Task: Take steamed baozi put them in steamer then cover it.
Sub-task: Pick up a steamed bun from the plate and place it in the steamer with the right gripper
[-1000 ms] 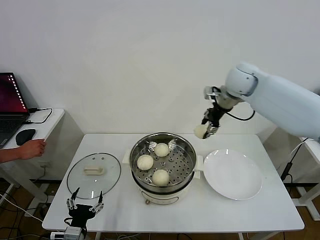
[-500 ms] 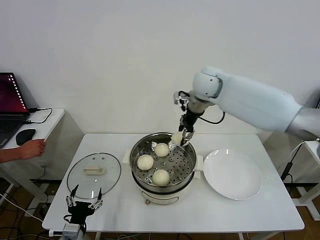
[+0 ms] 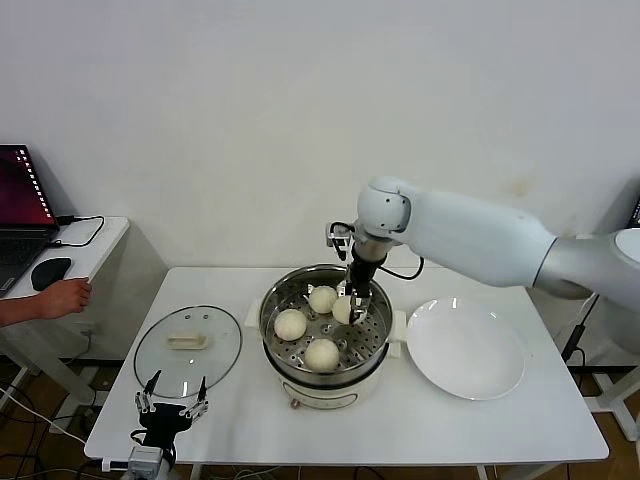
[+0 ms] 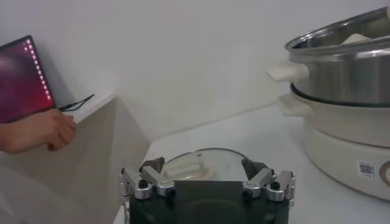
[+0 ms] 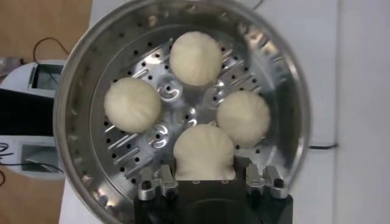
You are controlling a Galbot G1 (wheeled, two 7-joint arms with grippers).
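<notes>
Four baozi are in the steamer point(image 3: 325, 325); my right gripper point(image 3: 352, 298) clamps the fourth baozi point(image 3: 343, 309) at its 2 o'clock. The left gripper point(image 4: 207, 184), jaws spread, faces the glass lid point(image 4: 200, 165). Right wrist: I'd seat the held bun point(image 5: 203, 153) on the perforated tray point(image 5: 140, 146) before releasing.

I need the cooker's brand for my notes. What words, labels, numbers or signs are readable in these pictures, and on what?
No text can be read anywhere.
Steamer: a small square code sticker on its cream base, too small to read.
Laptop: red screen, nothing legible.
Cover, plate, baozi: no markings visible.
</notes>
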